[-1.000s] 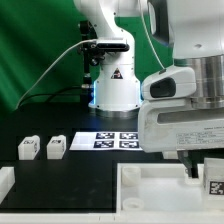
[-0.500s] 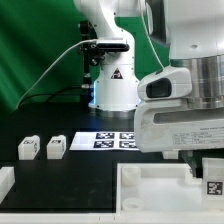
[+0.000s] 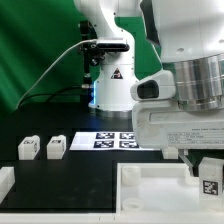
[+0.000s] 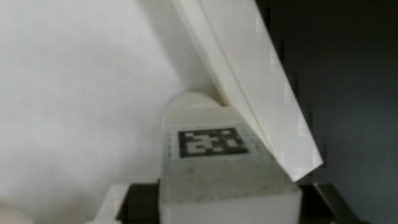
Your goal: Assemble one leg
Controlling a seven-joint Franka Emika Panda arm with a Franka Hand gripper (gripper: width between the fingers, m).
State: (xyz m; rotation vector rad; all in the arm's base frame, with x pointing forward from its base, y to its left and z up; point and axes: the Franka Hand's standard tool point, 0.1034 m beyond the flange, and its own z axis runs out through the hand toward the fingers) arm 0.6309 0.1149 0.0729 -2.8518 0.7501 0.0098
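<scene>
My gripper [image 3: 207, 172] is at the exterior view's lower right, over the large white tray-like piece [image 3: 140, 185]. It is shut on a leg [image 3: 210, 180], a stubby white block with a black-and-white tag. In the wrist view the held leg [image 4: 217, 150] fills the space between my dark fingers [image 4: 151, 195], its tip against the tray's raised rim [image 4: 249, 70]. Two more legs [image 3: 28, 148] [image 3: 56, 147] stand side by side on the black table at the exterior view's left.
The marker board [image 3: 112, 141] lies flat behind the tray. The arm's white base [image 3: 114, 85] stands at the back. Another white part [image 3: 5, 181] shows at the exterior view's lower left edge.
My gripper with the leg has shifted slightly toward the exterior view's left over the tray. The two loose legs have not moved.
</scene>
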